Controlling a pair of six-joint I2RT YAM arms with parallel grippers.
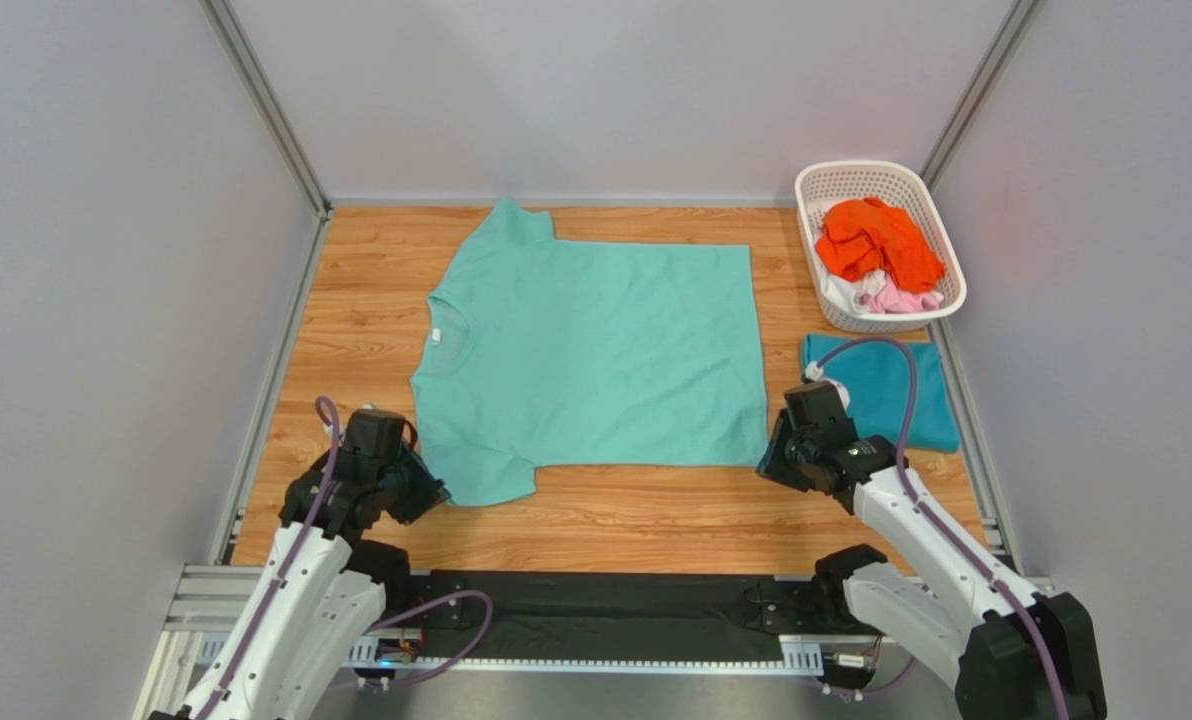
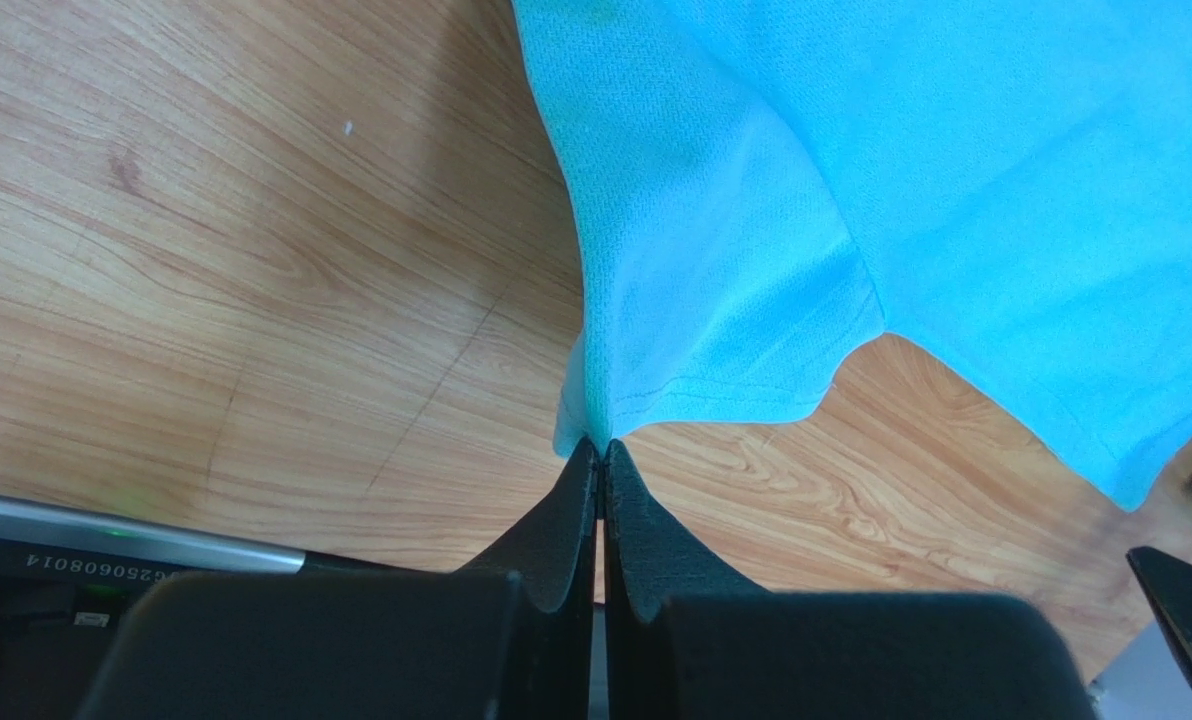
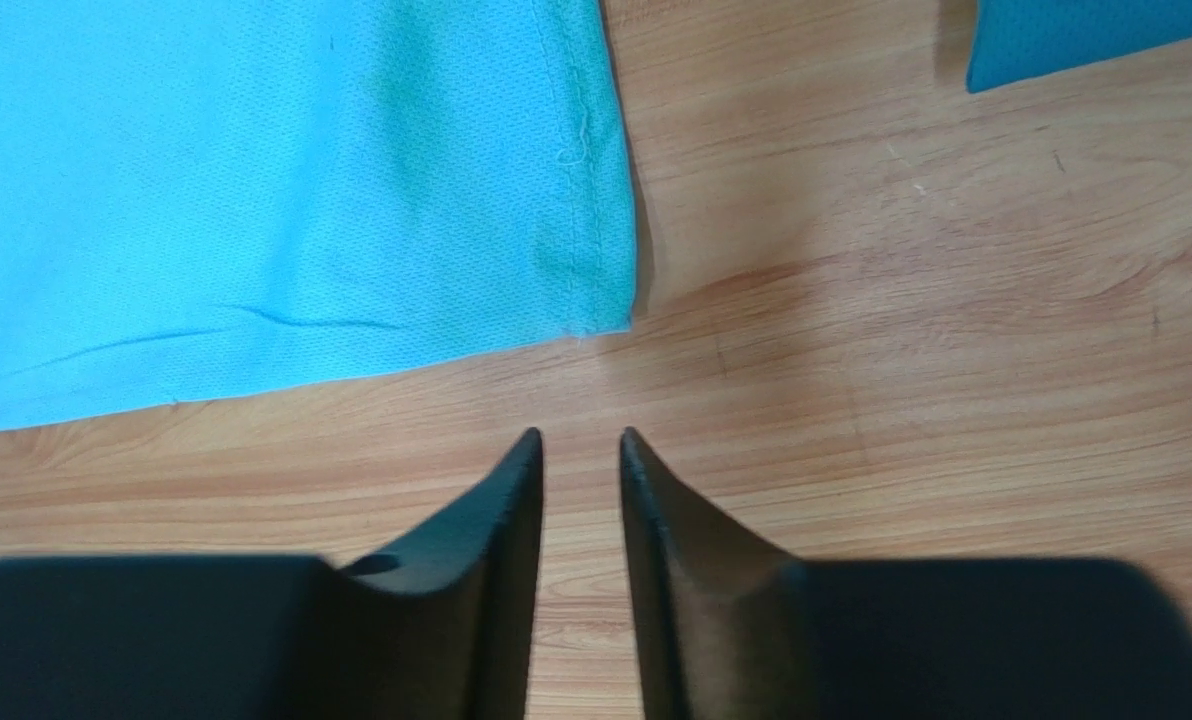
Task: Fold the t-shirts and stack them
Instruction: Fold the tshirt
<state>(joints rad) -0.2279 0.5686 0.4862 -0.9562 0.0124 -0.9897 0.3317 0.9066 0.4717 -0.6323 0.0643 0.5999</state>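
A mint green t-shirt [image 1: 595, 353] lies spread flat on the wooden table, collar to the left. My left gripper [image 1: 416, 483] is shut on the edge of its near sleeve [image 2: 707, 360], as the left wrist view [image 2: 602, 447] shows. My right gripper [image 1: 777, 455] is open and empty just short of the shirt's near hem corner [image 3: 595, 293]; its tips [image 3: 580, 438] stand apart over bare wood. A folded teal blue t-shirt [image 1: 888, 393] lies at the right. Orange [image 1: 876, 240], white and pink [image 1: 900, 299] tees sit crumpled in the basket.
A white plastic lattice basket [image 1: 858, 177] stands at the back right corner. Grey walls with metal posts enclose the table on three sides. A black rail [image 1: 602, 608] runs along the near edge between the arm bases.
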